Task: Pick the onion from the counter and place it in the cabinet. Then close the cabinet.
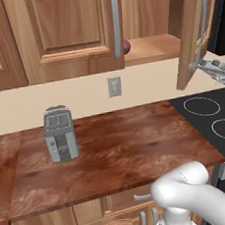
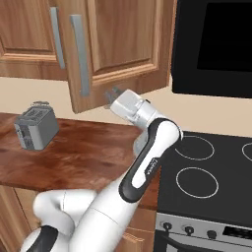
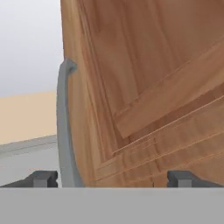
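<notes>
Onion (image 1: 126,45) already on the cabinet shelf (image 1: 151,48). End effector (image 3: 112,178), fingers spread and empty, faces the open right door (image 1: 192,31) front, upright handle (image 3: 65,127) just inside its left finger; door needs pushing shut.

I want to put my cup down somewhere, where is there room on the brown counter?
The dark wood-grain counter is bare from the small grey toaster across to the black stovetop, and in front of the toaster too. It is crowded up by the open wooden cabinet door, where the robot's gripper hangs.
</notes>
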You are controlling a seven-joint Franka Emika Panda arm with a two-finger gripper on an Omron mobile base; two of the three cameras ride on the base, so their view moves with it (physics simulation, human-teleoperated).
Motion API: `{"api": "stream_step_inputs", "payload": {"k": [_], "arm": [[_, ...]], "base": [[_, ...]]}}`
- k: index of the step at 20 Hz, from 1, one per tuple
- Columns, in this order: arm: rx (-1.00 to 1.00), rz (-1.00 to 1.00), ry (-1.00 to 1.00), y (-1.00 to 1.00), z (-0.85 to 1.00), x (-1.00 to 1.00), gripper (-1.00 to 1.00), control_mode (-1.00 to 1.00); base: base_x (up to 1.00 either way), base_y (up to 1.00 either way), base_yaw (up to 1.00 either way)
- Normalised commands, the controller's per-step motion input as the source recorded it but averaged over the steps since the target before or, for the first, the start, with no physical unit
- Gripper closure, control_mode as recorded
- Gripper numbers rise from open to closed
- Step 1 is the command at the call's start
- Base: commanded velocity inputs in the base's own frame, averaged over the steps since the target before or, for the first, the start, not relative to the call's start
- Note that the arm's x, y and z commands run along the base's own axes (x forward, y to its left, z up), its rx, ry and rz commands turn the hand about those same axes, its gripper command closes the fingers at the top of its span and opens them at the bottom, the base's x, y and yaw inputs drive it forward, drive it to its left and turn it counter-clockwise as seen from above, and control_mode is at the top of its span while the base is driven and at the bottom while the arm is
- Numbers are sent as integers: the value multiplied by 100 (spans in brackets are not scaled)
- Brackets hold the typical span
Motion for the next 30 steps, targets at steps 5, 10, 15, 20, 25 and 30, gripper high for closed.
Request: {"api": "stream_step_inputs", "payload": {"k": [5, 10, 15, 20, 25, 30], "arm": [[-28, -15, -2, 81, 12, 82, -100, -100], [-14, -37, 6, 49, 14, 60, -100, -100], [-11, -47, 9, 49, 17, 42, -100, -100], [-6, -54, 12, 40, 4, 91, -100, -100], [0, -53, 10, 27, 0, 100, -100, -100], [0, -53, 10, 4, -7, 98, -100, -100]], "base": [[0, 0, 0], [0, 0, 0], [0, 0, 0], [0, 0, 0], [0, 0, 0], [0, 0, 0]]}}
